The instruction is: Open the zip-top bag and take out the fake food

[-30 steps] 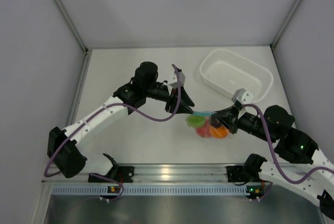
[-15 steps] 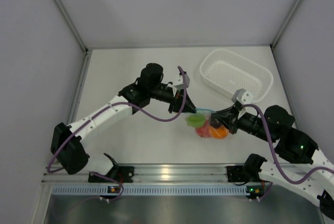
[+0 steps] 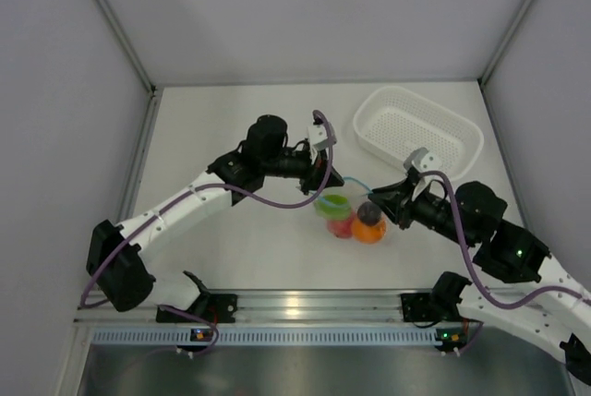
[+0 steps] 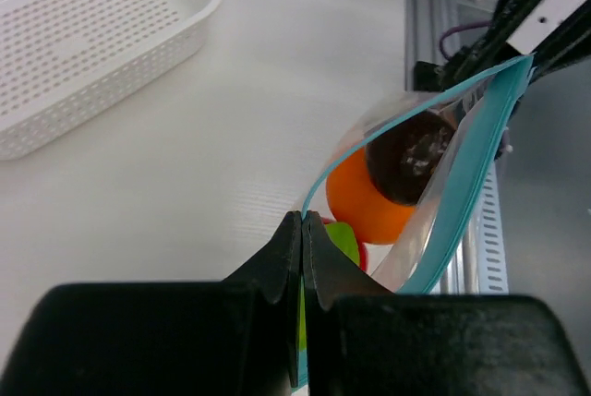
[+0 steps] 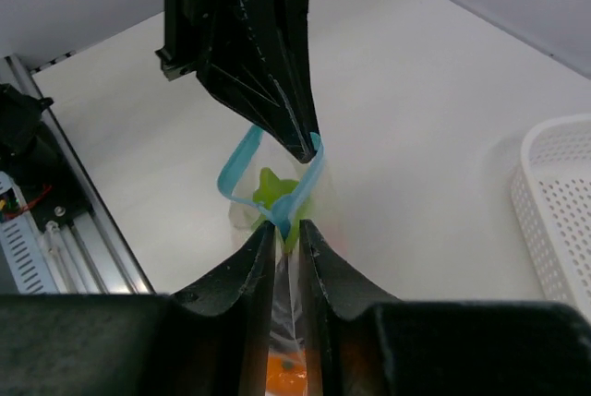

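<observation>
Top external: white basket [image 3: 420, 128] just beyond zip-top bag [image 3: 352, 212].

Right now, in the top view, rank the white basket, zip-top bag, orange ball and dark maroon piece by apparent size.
1. White basket, clearly largest.
2. Zip-top bag.
3. Orange ball.
4. Dark maroon piece, looks slightly smaller, but it overlaps the ball, so the last two are unsure.

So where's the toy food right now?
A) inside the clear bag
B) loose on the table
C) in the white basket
A: the orange ball and dark maroon piece show through the zip-top bag, whose teal strip the left gripper pinches.
</observation>
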Action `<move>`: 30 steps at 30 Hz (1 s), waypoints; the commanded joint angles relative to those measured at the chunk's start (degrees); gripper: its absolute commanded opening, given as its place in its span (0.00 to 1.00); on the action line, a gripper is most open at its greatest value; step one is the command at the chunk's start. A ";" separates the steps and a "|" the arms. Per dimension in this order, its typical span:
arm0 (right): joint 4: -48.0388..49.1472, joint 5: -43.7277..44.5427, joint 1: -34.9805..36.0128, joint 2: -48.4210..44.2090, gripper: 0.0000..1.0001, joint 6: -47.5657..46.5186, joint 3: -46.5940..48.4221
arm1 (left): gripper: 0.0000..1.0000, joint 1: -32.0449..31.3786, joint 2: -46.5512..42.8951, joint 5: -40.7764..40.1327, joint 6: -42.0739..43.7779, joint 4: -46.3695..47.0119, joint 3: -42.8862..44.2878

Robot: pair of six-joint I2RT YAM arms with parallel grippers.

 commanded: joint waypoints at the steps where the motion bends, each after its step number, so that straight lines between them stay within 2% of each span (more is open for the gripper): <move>1: 3.82 7.28 -0.40 2.98 0.16 4.99 -0.18 | 0.00 -0.04 -4.70 -16.03 -5.79 0.22 -1.03; 2: 3.56 12.09 -0.40 3.69 0.18 8.40 -0.01 | 0.00 -0.04 -5.49 -18.05 -6.51 -0.31 -1.03; 3: 3.29 15.09 -0.40 4.39 0.24 10.52 0.08 | 0.00 -0.04 -5.67 -22.51 -7.22 -1.01 -1.12; 5: 2.33 19.67 -0.57 6.50 0.26 14.30 0.17 | 0.00 -0.04 -6.20 -27.63 -9.59 -3.91 -1.12; 6: 2.24 20.13 -0.57 7.12 0.30 15.28 0.17 | 0.00 -0.04 -6.38 -31.66 -10.03 -5.23 -0.95; 7: 2.32 20.57 -0.57 7.99 0.44 16.25 0.00 | 0.00 -0.04 -6.38 -34.31 -11.43 -6.37 -0.95; 9: 3.46 21.36 -0.66 8.53 0.50 18.80 -0.71 | 0.00 -0.04 -6.03 -38.27 -12.84 -9.54 -0.51; 10: 3.90 21.71 -0.58 8.97 0.60 20.98 -1.32 | 0.00 -0.04 -5.76 -42.99 -14.94 -10.33 -0.51; 12: 5.48 23.99 -0.57 9.14 0.70 23.80 -2.11 | 0.00 -0.04 -5.15 -47.23 -17.67 -11.48 -0.59; 13: 5.92 24.78 -0.57 9.32 0.76 25.21 -2.55 | 0.00 -0.04 -4.89 -48.82 -21.07 -11.48 -0.77; 16: 8.11 27.07 -0.57 9.76 0.85 30.83 -5.00 | 0.00 -0.04 -3.22 -50.24 -30.73 -11.48 -1.47; 19: 11.01 25.76 -0.57 10.81 0.85 32.86 -6.15 | 0.00 -0.04 -1.20 -52.61 -39.61 -11.04 -2.18; 23: 13.92 21.99 -0.57 13.80 0.79 36.73 -7.12 | 0.00 -0.22 0.22 -55.25 -48.78 -8.68 -3.58; 26: 16.37 19.79 -0.57 16.43 0.71 39.54 -7.74 | 0.00 -1.35 -0.75 -57.53 -55.46 -4.02 -7.18; 28: 18.22 19.26 -0.57 18.28 0.62 41.29 -8.70 | 0.00 -3.37 -1.71 -61.30 -59.75 -0.26 -9.99; 30: 21.56 18.64 -0.66 20.03 0.58 42.27 -9.67 | 0.00 -6.26 -3.21 -65.07 -61.35 3.01 -12.53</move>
